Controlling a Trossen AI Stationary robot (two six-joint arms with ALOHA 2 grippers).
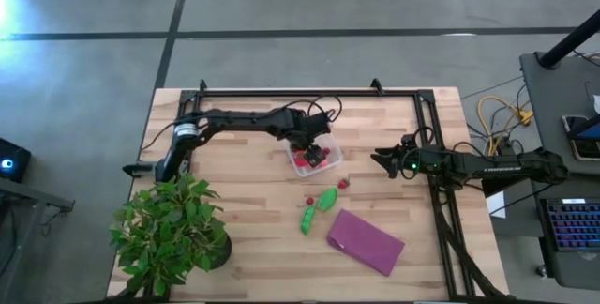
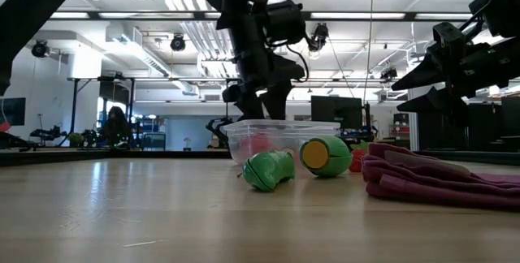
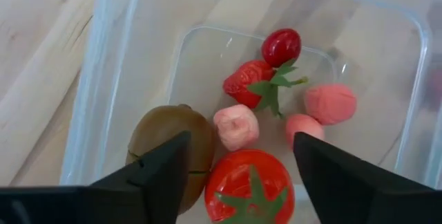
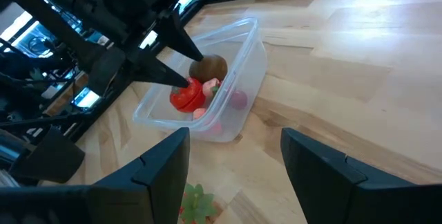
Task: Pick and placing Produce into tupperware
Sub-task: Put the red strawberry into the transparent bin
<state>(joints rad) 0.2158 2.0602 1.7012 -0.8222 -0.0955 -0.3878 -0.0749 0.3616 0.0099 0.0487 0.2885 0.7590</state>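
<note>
Your left gripper (image 3: 238, 175) sits right over the tupperware (image 1: 315, 155) with its fingers spread wide, holding nothing. A red tomato (image 3: 250, 186) lies between them, next to a brown kiwi (image 3: 173, 144). Two green pods (image 1: 317, 208) lie on the table (image 1: 244, 201). Right gripper (image 1: 380, 159) hangs off to the side, fingers apart, empty.

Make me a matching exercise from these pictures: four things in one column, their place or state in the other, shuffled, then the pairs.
Things:
1. tomato
2. green pods
3. purple cloth
4. left claw

Places or states:
A. lying on the table between tupperware and purple cloth
B. open above the tupperware
C. inside the tupperware beside the brown kiwi
D. folded on the table near the front edge

Pairs: 1-C, 2-A, 3-D, 4-B
</note>
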